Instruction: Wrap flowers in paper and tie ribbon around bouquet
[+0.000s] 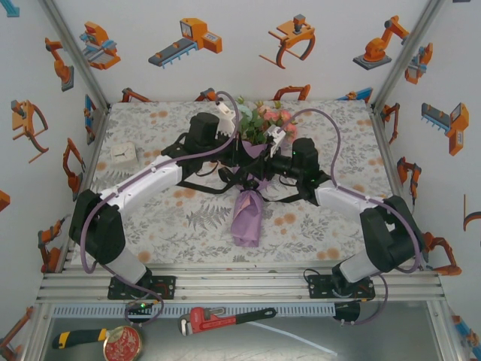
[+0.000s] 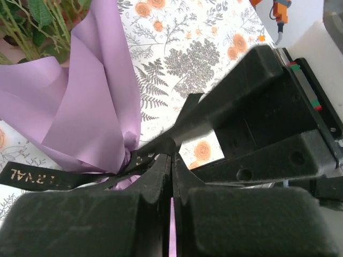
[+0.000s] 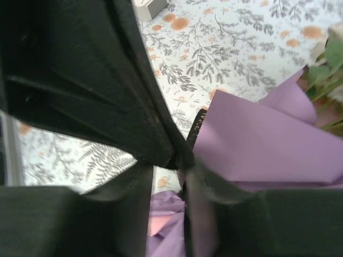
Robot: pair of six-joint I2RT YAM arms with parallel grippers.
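Left tool pinches tight and right tool is still closing on the ribbon at the bouquet waist. Bouquet lies on the desk, mid-surface between the arms, blooms pointing away.

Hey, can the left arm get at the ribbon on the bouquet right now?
Probably yes: the left gripper is right at the ribbon where it cinches the paper, fingers closed there, nothing between.

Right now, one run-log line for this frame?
stage: tying | bouquet: wrapped, lying on table | left gripper: shut on ribbon at neck | right gripper: at neck, grip unclear
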